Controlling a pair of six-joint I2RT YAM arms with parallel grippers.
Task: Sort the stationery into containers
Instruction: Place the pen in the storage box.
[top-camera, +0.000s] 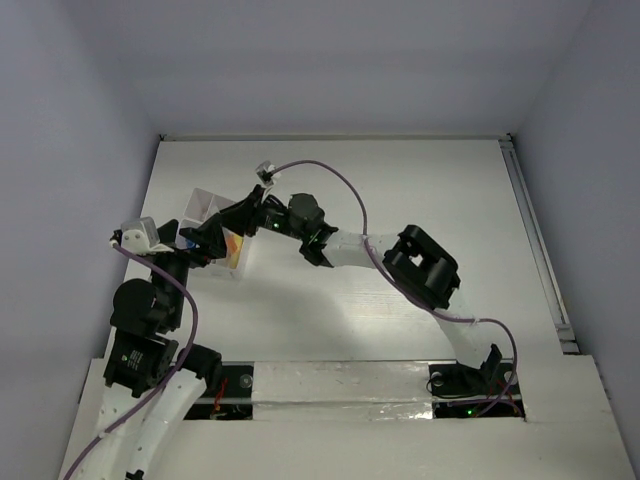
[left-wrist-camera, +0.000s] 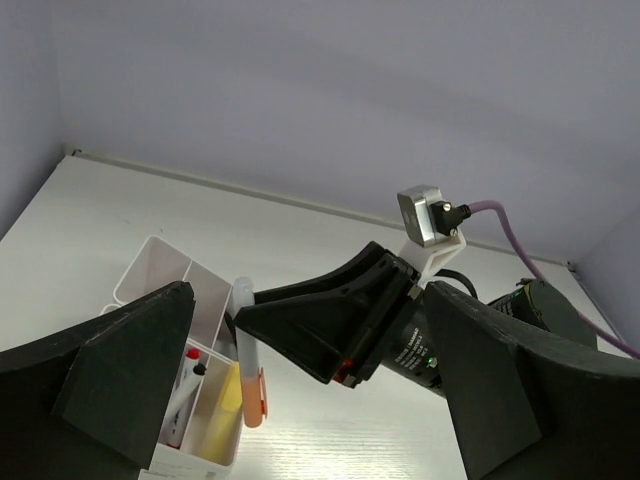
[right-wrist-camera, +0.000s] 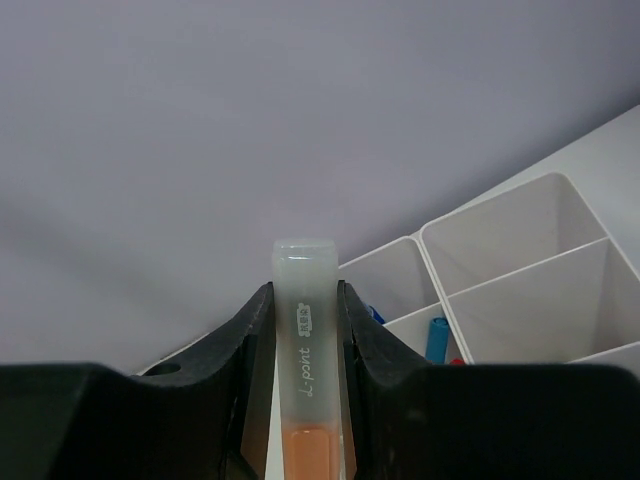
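Note:
My right gripper (right-wrist-camera: 305, 300) is shut on an orange highlighter (right-wrist-camera: 304, 340) with a frosted clear end, clamped between both black fingers. In the left wrist view the highlighter (left-wrist-camera: 247, 352) hangs upright, orange end down, at the near right edge of the white compartment box (left-wrist-camera: 165, 265). The right gripper (left-wrist-camera: 245, 318) reaches in from the right. My left gripper (left-wrist-camera: 310, 300) stands wide open with nothing held, its fingers (left-wrist-camera: 130, 370) on either side of that scene. From above, both grippers meet at the box (top-camera: 208, 210): the left gripper (top-camera: 197, 242) and the right gripper (top-camera: 240, 222).
Inside the box lie white pens with red and black caps (left-wrist-camera: 183, 388), a yellow item (left-wrist-camera: 225, 400) and a blue-capped pen (right-wrist-camera: 437, 338). The far compartments (right-wrist-camera: 520, 250) look empty. The right arm (top-camera: 420, 265) stretches across the table's middle; walls close in on three sides.

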